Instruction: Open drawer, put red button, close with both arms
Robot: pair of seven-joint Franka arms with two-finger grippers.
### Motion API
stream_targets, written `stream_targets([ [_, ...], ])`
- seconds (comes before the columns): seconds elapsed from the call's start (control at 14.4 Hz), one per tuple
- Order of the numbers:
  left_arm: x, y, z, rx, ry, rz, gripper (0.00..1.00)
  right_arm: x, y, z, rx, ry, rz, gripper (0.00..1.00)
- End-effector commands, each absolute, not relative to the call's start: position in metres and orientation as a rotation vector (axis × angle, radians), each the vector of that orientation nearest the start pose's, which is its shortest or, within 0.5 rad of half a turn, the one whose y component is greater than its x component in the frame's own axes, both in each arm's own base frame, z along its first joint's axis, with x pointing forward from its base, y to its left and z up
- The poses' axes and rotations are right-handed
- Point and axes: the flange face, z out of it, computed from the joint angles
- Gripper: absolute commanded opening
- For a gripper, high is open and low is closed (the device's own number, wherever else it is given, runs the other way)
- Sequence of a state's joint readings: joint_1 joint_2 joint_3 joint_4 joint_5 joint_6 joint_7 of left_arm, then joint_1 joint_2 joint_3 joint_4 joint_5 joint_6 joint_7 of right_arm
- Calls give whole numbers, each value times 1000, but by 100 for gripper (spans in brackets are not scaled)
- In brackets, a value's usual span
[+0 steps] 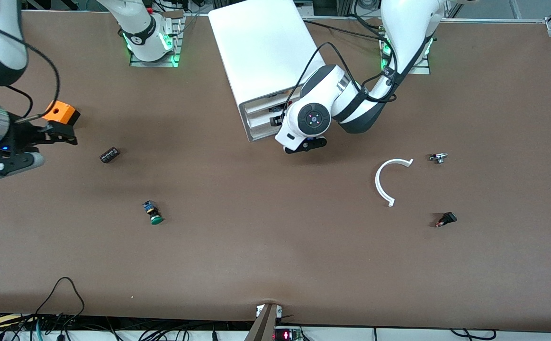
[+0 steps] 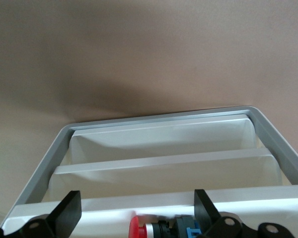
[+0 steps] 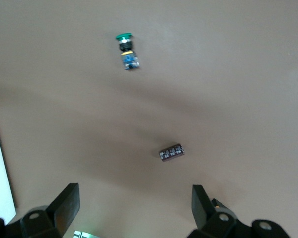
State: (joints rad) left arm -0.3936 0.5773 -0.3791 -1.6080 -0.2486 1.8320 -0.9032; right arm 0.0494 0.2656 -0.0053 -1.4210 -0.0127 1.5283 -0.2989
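Note:
The white cabinet lies mid-table near the arms' bases, with its drawer fronts toward the front camera. In the left wrist view the red button lies on its side in the nearest drawer, red cap and black-and-blue body showing. My left gripper is open right over that drawer, one finger on each side of the button, and it shows at the cabinet's front in the front view. My right gripper is open and empty, up over the table at the right arm's end.
A green-capped button and a small black component lie toward the right arm's end; both show in the right wrist view. A white curved piece, a small metal part and a black switch lie toward the left arm's end.

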Motion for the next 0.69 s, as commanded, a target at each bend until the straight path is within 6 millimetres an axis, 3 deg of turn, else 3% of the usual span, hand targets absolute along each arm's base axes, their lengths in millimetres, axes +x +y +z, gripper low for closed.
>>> stream_targets([
  [0.0, 461, -453, 291, -3027, -375, 934, 100, 616, 34, 554, -3091, -576, 226, 100],
  [0.35, 472, -445, 304, -3046, -364, 926, 100, 614, 26, 557, -3086, -533, 248, 100],
  [0.49, 495, -429, 317, -3097, -337, 890, 100, 612, 26, 558, -3090, -533, 256, 100],
  [0.62, 515, -415, 335, -3143, -355, 842, 100, 602, 27, 579, -3082, -539, 215, 100],
])
